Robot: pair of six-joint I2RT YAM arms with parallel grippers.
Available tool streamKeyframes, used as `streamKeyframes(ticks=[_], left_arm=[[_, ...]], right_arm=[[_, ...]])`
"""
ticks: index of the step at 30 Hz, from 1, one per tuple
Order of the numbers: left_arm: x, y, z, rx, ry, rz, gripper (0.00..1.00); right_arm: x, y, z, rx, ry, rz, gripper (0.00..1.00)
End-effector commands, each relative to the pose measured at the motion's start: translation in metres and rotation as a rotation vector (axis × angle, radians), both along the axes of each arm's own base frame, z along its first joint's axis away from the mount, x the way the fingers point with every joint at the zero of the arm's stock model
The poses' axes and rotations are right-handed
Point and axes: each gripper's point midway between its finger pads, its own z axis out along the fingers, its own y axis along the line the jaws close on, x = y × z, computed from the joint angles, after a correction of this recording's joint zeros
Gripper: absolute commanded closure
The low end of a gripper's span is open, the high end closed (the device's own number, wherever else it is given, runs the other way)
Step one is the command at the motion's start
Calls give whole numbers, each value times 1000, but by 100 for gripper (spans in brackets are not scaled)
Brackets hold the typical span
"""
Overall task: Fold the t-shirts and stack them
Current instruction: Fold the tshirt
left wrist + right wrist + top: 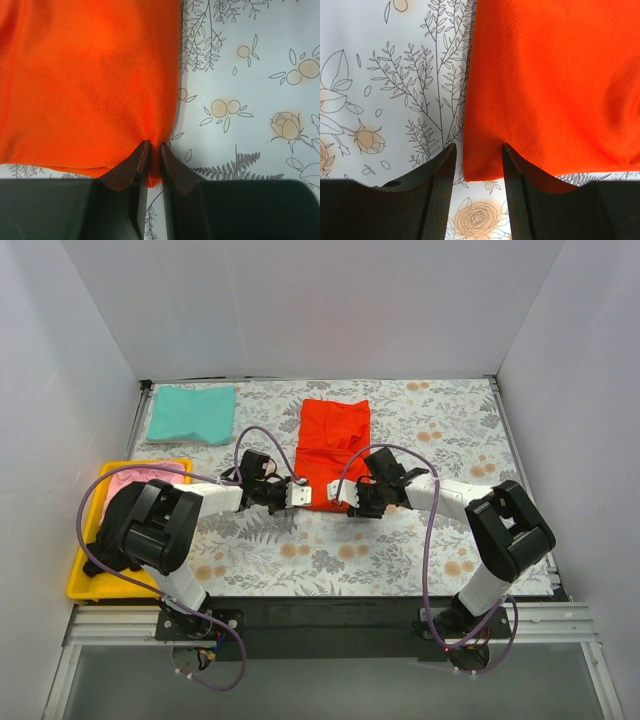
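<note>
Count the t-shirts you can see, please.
4: orange-red shirt mid-table, teal shirt far left, pink shirt and, partly hidden, black shirt in the yellow tray. More may lie beneath.

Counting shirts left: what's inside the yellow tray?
A pink shirt shows at the tray's far end. Black cloth lies nearer, possibly another shirt. The left arm covers the middle, so the rest is hidden.

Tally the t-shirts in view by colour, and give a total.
orange-red t-shirt: 1
teal t-shirt: 1
pink t-shirt: 1
black t-shirt: 1 (partly hidden)
Total: 4
</note>
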Motion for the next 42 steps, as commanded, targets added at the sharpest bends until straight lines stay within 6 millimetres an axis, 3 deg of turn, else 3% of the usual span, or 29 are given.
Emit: streamKeyframes(ticks=[1, 5, 7, 9, 10, 13, 19, 20, 22, 28, 31, 32, 36, 39, 42], left_arm=[[-9, 5, -3, 30, 12, -23, 87], [-11, 4, -3, 28, 12, -31, 89], [-12, 4, -2, 26, 17, -32, 100], [-13, 3, 0, 20, 31, -26, 100], [-12, 2, 3, 13, 36, -21, 100], [-11, -2, 16, -17, 105, 36, 100], [-18, -8, 80, -90, 127, 37, 100], [-20, -8, 95, -107, 100, 34, 100], [-28, -5, 106, -106, 104, 30, 100], [-69, 6, 136, -126, 138, 19, 100], [-101, 8, 159, -164, 184, -5, 100], [-120, 10, 162, -166, 247, -25, 100], [-158, 16, 197, -217, 317, -44, 100], [-166, 17, 217, -244, 345, -19, 100], [-156, 17, 217, -228, 338, 13, 100]], right_arm=[[4, -4, -10, -30, 12, -28, 51], [2, -9, -20, -52, 68, -57, 58], [0, -13, -25, -72, 97, -64, 78], [-5, -16, -26, -80, 113, -59, 95], [-5, -14, -21, -71, 106, -54, 99], [-3, -9, 0, -38, 104, -55, 99], [11, 3, 84, 59, 50, -58, 99], [6, 1, 90, 57, 55, -48, 99], [3, -2, 106, 69, 27, -34, 99], [-32, -13, 125, 78, 71, -18, 99], [-57, -15, 137, 92, 94, 1, 99], [-72, -17, 138, 90, 140, 9, 99], [-111, -15, 162, 122, 180, 57, 99], [-107, -12, 185, 157, 147, 47, 99], [-94, -1, 187, 145, 154, 62, 99]])
